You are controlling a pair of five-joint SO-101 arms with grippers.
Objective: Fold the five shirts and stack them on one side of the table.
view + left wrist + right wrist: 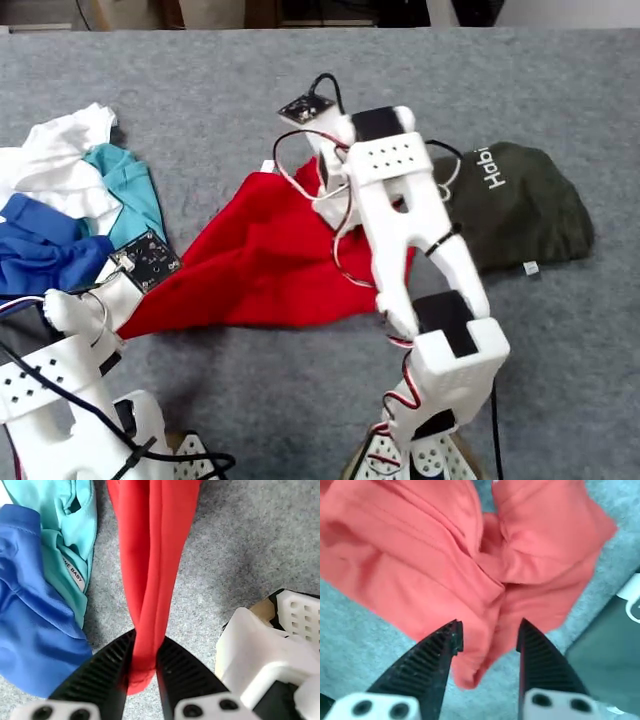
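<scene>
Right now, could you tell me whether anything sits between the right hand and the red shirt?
Nothing visible does: the right hand hangs open directly over the red shirt, whose bunched folds lie below its opening.

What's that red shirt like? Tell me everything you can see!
The red shirt is plain, soft-looking cloth, wrinkled and lying in the middle of the grey table, not neatly folded. One corner is stretched into a thin point, pinched in the left gripper, whose jaws are shut on it. The right gripper sits at the opposite end, jaws open, with a bunched fold below them. A dark green shirt lies right beside that end.
</scene>
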